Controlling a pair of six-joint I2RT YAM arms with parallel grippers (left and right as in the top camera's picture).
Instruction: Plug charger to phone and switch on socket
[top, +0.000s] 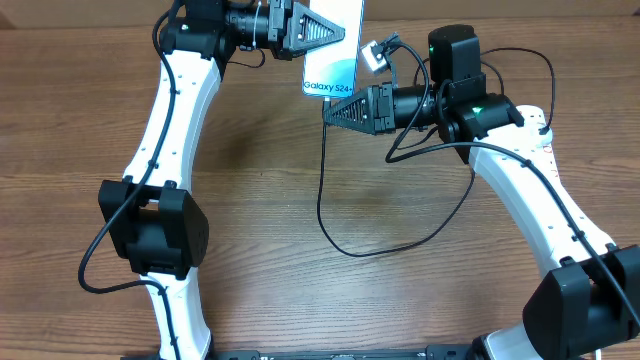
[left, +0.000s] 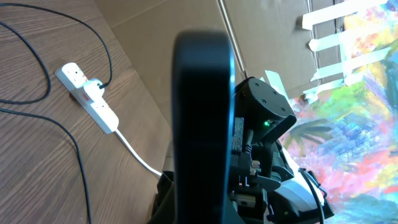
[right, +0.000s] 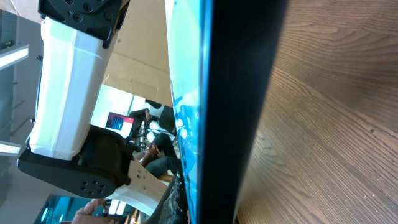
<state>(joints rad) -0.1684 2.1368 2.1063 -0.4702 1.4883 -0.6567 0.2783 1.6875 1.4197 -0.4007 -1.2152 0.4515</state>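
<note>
Wood table (top: 260, 200) | left hand (top: 340, 32) grips phone (top: 332, 72) | right hand (top: 329, 112) pinches charger (top: 320, 195) (at phone's edge)

Table (top: 300, 290): brown wood-grain top, filling the overhead view. Beyond the table's far edge, in the left wrist view: plain tan panel (left: 161, 25), upright. Past that panel, farther from the table: multicoloured painted surface (left: 364, 106) in blues, greens, pinks and yellows. White strips (left: 323, 17) across its upper part, well above table level.
</note>
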